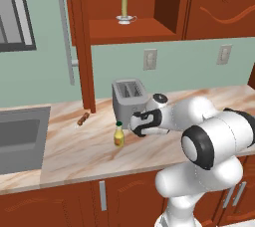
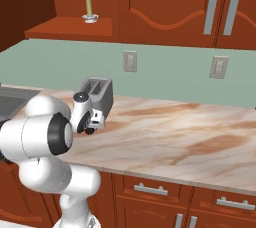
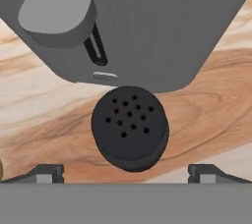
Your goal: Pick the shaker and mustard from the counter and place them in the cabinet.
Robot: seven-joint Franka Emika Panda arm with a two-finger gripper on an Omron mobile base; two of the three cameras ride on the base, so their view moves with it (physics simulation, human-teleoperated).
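The black shaker (image 3: 130, 127) stands upright on the counter (image 3: 211, 95), seen from above with its holed top. My gripper (image 3: 126, 174) hovers over it, open, with one fingertip (image 3: 47, 173) on each side and nothing held. In the left base view my hand (image 1: 145, 122) hangs low in front of the toaster, and the shaker is hidden behind it. The yellow mustard (image 1: 119, 135) with its green cap stands just left of the hand. Above, the cabinet (image 1: 134, 31) shows its open shelf niche, and its door with the long silver handle (image 1: 65, 27) is swung open.
A grey toaster (image 1: 128, 95) stands right behind the shaker, close to the hand. A pale candle in a white holder (image 1: 124, 11) sits on the cabinet shelf. A sink (image 1: 20, 139) lies at the left, and a small brown object (image 1: 83, 118) lies near the door's foot.
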